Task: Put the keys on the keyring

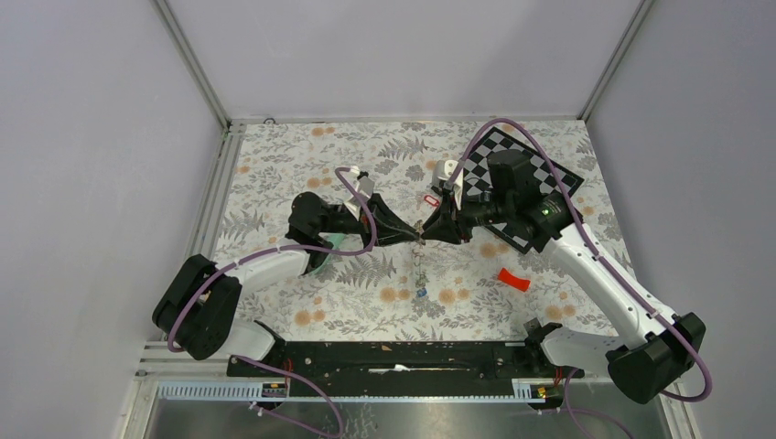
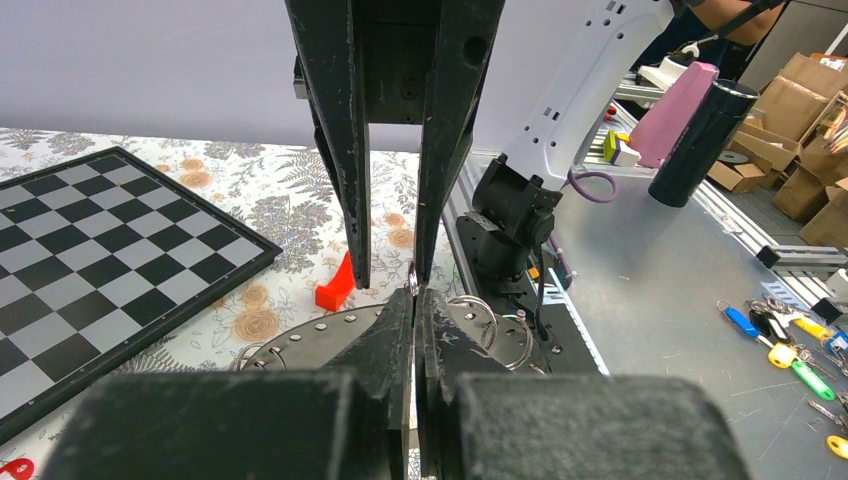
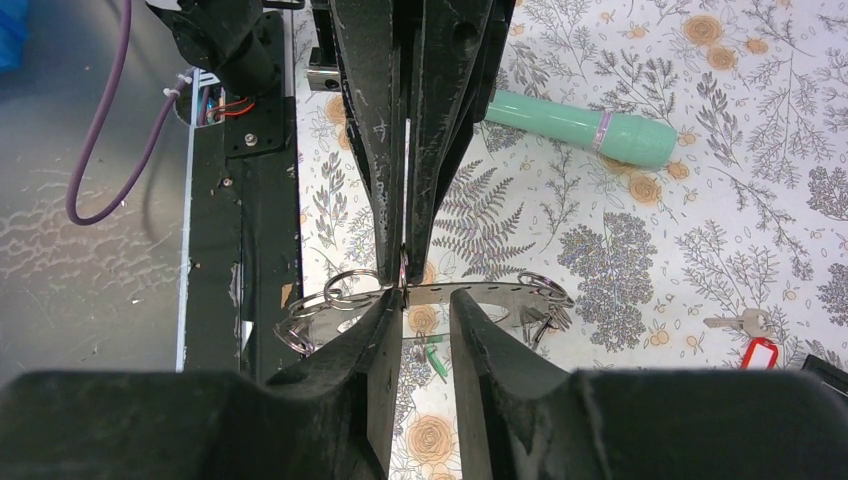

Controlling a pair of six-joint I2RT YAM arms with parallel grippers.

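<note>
Our left gripper (image 2: 413, 298) is clenched on the flat round grey metal keyring (image 3: 490, 293) over the floral counter (image 3: 640, 250). Our right gripper (image 3: 420, 300), jaws apart, meets it from 3 o'clock. Overhead, a red-tagged key (image 1: 431, 199) lies at 12 o'clock and a blue-tagged key (image 1: 422, 293) at 6.

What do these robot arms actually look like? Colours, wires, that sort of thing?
Both the left arm and right arm have white shells with chunky black joints. A purple cable loops along each. Left claw and right claw are black, with two long tapering fingers.
</note>
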